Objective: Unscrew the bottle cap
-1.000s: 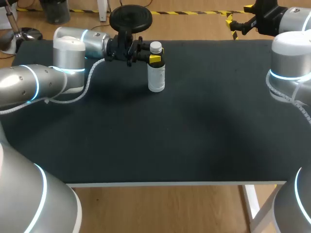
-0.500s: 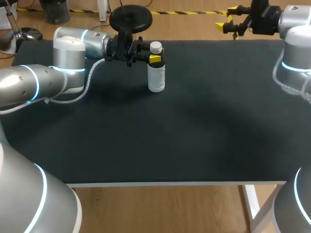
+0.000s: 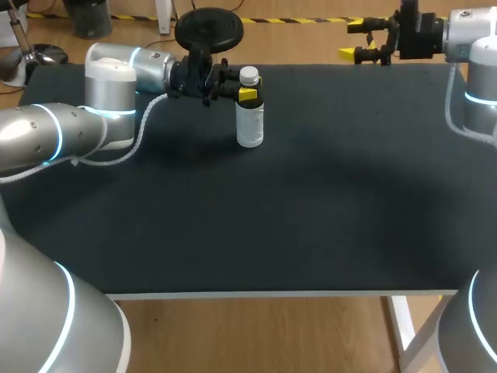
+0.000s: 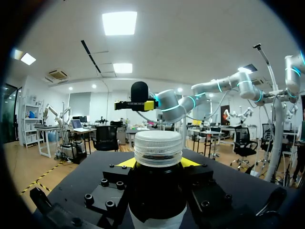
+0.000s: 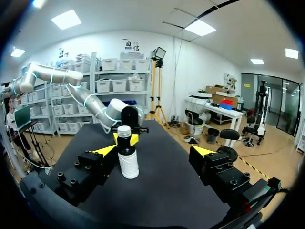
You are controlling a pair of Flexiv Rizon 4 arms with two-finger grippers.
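A small bottle (image 3: 249,120) with a white body and a white ribbed cap (image 3: 248,75) stands upright near the table's back edge. My left gripper (image 3: 247,94) comes in level from the left and is shut on the bottle just under the cap. In the left wrist view the cap (image 4: 157,148) rises between the yellow tips of the left gripper (image 4: 157,164). My right gripper (image 3: 358,40) hovers open over the back edge, well right of the bottle, with nothing in it. In the right wrist view the bottle (image 5: 127,163) stands ahead of the right gripper (image 5: 154,151).
The black table top (image 3: 295,210) stretches from the bottle to the white front edge (image 3: 279,294). My left arm's grey links (image 3: 109,85) lie along the back left of the table.
My right gripper has swung leftward along the back edge, closer to the bottle, and stays open. The left gripper and the bottle have not moved.
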